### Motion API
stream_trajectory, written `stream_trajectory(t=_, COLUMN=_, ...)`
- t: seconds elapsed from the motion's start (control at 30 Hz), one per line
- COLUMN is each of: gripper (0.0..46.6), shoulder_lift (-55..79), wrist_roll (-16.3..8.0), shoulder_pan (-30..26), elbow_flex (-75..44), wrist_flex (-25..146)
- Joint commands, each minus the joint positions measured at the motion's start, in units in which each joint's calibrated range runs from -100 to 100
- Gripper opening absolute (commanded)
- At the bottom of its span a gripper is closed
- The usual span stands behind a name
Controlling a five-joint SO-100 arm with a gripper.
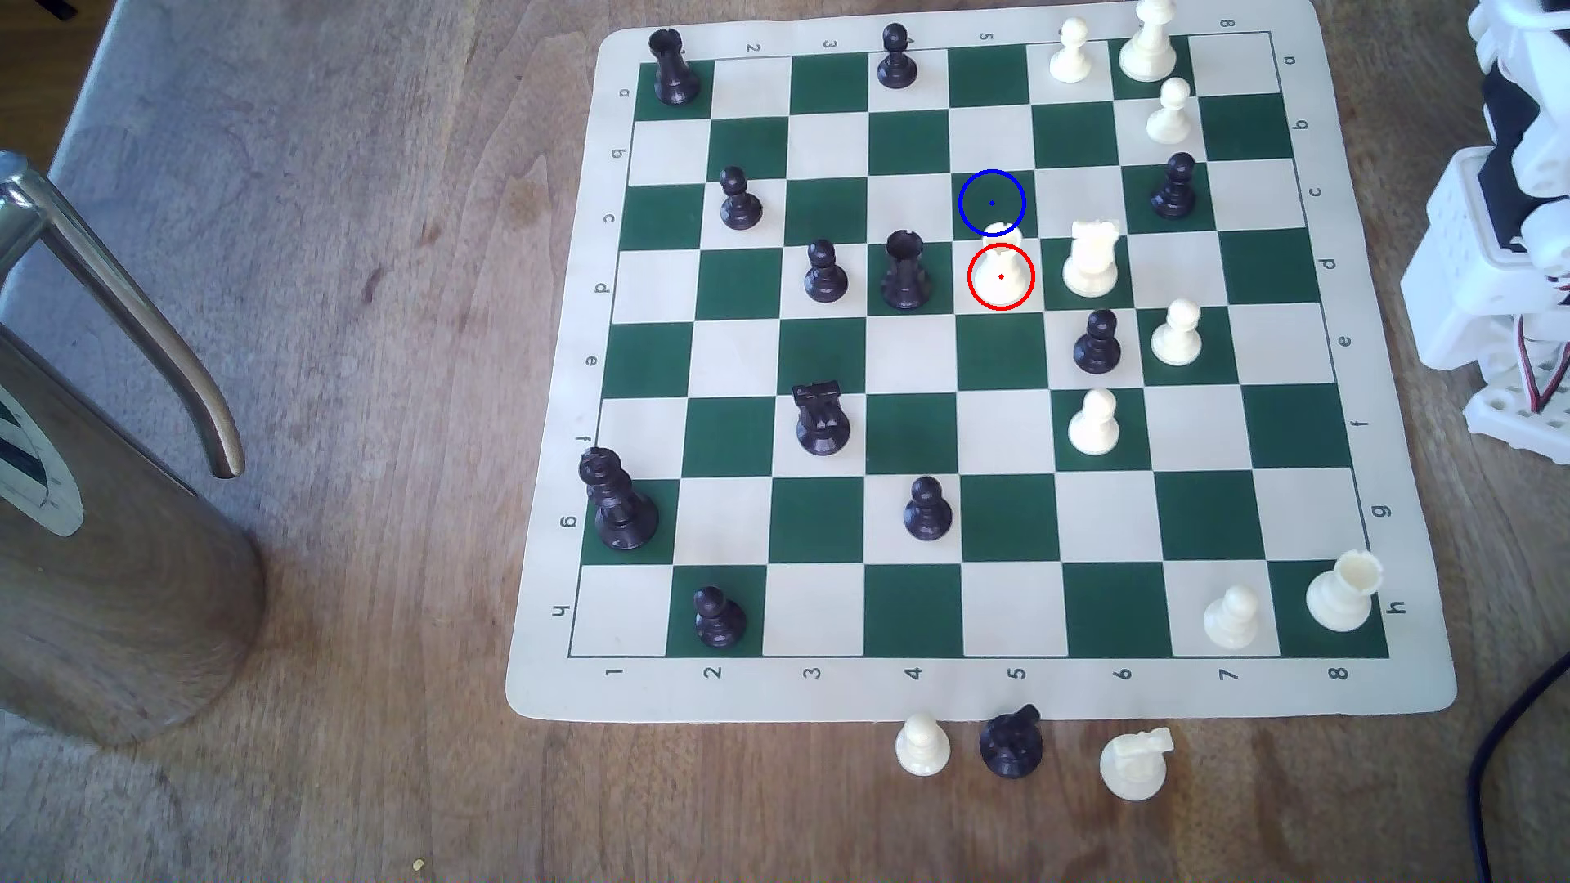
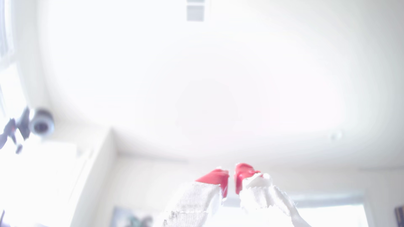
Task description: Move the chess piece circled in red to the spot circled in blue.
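Wrist view: the gripper (image 2: 231,179) points up at a bright ceiling, red-tipped fingers (image 2: 215,177) nearly together with a thin gap between them and nothing held. Likely reason: the arm is raised and moving, off the board, so the overhead camera gets a clean look.

Exterior view: the white arm (image 1: 1504,221) sits at the exterior view's right edge, well apart from the pieces. Nearest the camera, three captured pieces stand off the mat, presumably parked out of the way.

Mid-board: the chess piece (image 1: 1000,270) stands upright on the cream square ringed in red, between a black rook (image 1: 905,272) and a bulkier white piece (image 1: 1092,259). It is cream-white, with a round base, tapering body and notched top.

Just beyond: the spot (image 1: 991,202), a dark green square ringed in blue, is unoccupied and adjoins the piece's square. Judgement: a short, single-square move; neighbours leave tight finger clearance.
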Motion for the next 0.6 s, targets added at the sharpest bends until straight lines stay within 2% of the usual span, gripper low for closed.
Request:
stream_trajectory(t=0.0, gripper=1.2, shoulder_lift=-0.1, wrist_roll=0.8, shoulder_pan=1.5, elbow_flex=-8.8, wrist_flex=26.1)
stream_trajectory(t=0.27, gripper=1.8, shoulder_lift=1.2, wrist_roll=1.4, shoulder_pan=5.0, elbow_flex=-14.9, wrist_flex=55.4)
stream_trajectory(t=0.4, gripper=0.8, shoulder_lift=6.3, wrist_roll=1.5, shoulder_pan=5.2, elbow_flex=-15.3, wrist_flex=60.1)
stream_trajectory(t=0.5, gripper=0.3, shoulder_lift=10.4, wrist_roll=0.2, shoulder_pan=6.0, elbow_flex=-18.3, wrist_flex=64.8)
stream_trajectory(t=0.57, gripper=0.3, shoulder_lift=16.1, wrist_roll=-2.5, shoulder_pan=6.8, elbow_flex=-26.1, wrist_flex=74.1)
